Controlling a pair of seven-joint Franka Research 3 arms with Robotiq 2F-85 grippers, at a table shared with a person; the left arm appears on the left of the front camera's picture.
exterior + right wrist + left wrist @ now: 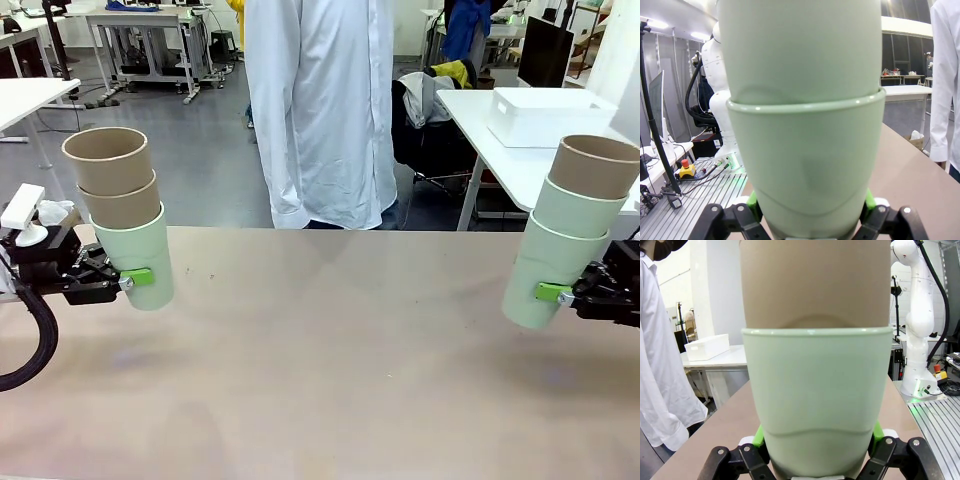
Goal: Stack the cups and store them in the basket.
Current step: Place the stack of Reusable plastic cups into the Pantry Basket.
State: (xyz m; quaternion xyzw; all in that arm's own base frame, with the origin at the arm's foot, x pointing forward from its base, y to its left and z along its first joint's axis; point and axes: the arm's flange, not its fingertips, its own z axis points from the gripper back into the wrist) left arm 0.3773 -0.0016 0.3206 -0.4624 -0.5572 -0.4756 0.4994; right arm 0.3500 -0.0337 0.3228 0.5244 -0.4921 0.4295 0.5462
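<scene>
My left gripper is shut on a mint green cup, held tilted above the table's left side. Two brown cups are nested in it. The left wrist view has the green pads pressing that mint cup with a brown cup above. My right gripper is shut on the lowest mint cup of a second stack, which holds another mint cup and a brown cup on top. The right wrist view shows the lower mint cup between the pads and the other above it. The white basket stands on a separate table at the back right.
A person in a white coat stands at the far edge, centre. The tan table lies bare between the two arms. A small white object sits on the left arm's wrist. Other tables and chairs stand behind.
</scene>
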